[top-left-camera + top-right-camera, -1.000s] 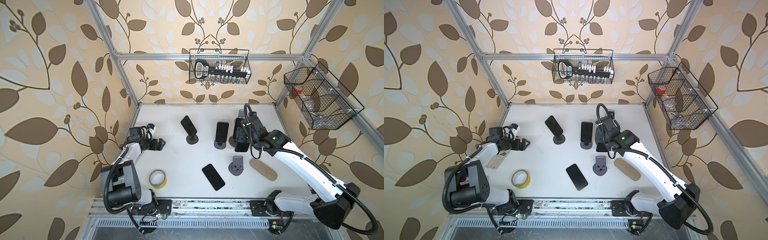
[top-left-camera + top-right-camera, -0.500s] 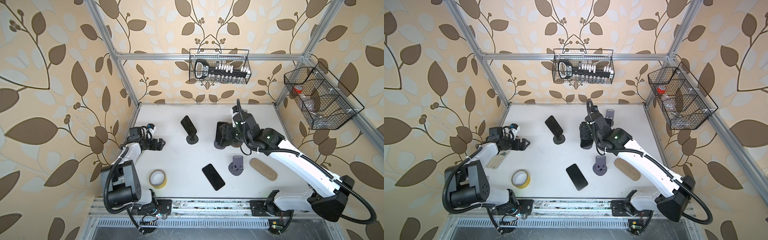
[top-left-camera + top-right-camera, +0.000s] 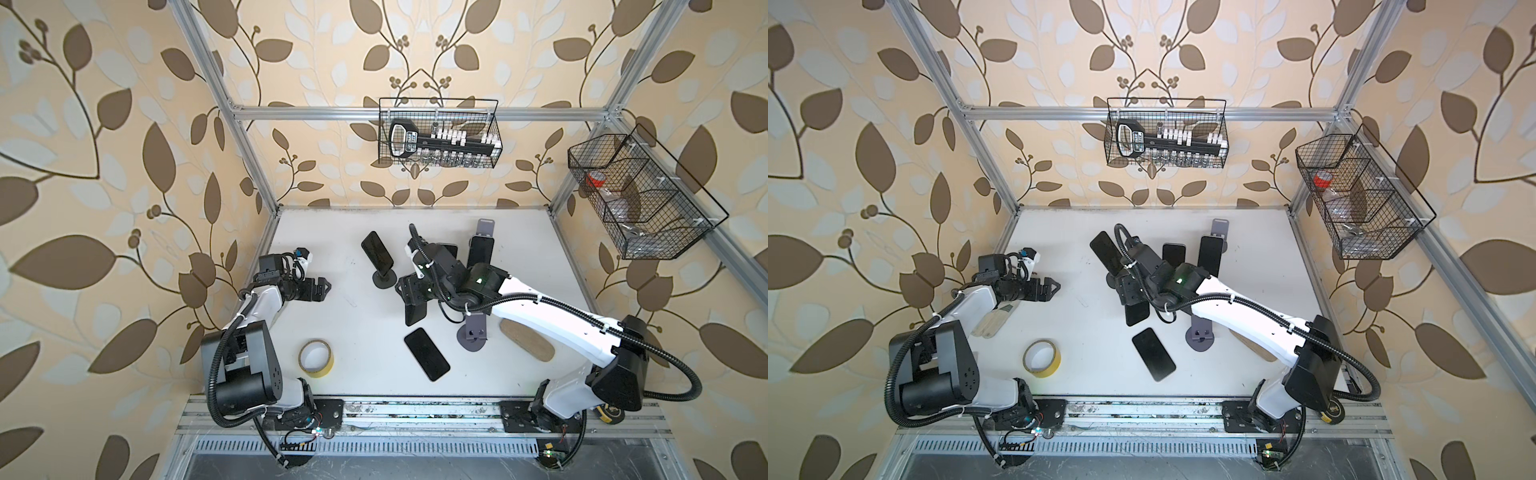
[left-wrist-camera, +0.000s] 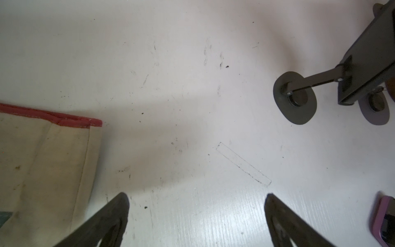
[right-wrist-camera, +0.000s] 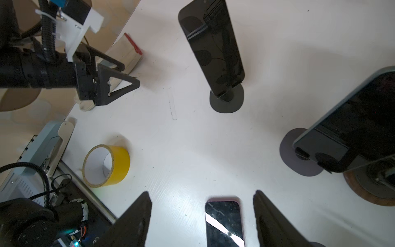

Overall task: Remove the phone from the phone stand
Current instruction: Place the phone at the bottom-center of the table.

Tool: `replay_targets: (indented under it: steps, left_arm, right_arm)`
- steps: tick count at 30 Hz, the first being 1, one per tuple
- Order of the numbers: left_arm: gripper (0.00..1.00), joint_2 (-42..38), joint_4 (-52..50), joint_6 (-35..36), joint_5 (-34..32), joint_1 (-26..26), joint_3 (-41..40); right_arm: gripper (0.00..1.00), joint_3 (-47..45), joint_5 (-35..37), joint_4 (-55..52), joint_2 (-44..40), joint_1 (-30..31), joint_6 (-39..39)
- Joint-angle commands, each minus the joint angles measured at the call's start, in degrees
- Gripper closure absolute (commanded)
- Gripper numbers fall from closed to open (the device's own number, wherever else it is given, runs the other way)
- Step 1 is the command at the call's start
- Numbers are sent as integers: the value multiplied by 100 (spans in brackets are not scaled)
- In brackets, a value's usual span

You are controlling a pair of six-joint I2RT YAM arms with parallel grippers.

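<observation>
The right gripper (image 5: 202, 192) hovers, jaws spread, above a loose phone (image 5: 224, 224); ahead stands a mounted phone (image 5: 213, 47), a second phone (image 5: 352, 128) close beside, tape roll (image 5: 121, 164) opposite.

The left arm (image 3: 259, 305) sits folded at the left edge of the desk (image 3: 353, 316), forearm reaching inward and level, the left fingers (image 4: 111, 220) spread wide low over the surface. The right arm (image 3: 548, 320) stretches diagonally from its base to mid-desk, wrist bent downward, the right fingers (image 5: 136, 218) parted and hanging clear of the surface.
</observation>
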Motion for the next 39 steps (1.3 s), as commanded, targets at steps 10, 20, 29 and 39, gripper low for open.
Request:
replay_targets:
  steps: [10, 20, 29, 39]
  left_arm:
    - [1, -55, -98, 98, 95, -1, 146]
    - [1, -28, -117, 95, 86, 0, 166]
    - [1, -18, -128, 98, 86, 2, 172]
    - [1, 5, -141, 88, 78, -1, 197]
  right_arm:
    - [34, 556, -607, -120, 1006, 845, 219]
    - [35, 486, -408, -492, 1734, 1356, 346]
    - [34, 297, -218, -455, 2123, 1560, 412]
    - [34, 61, -89, -425, 2408, 1639, 469]
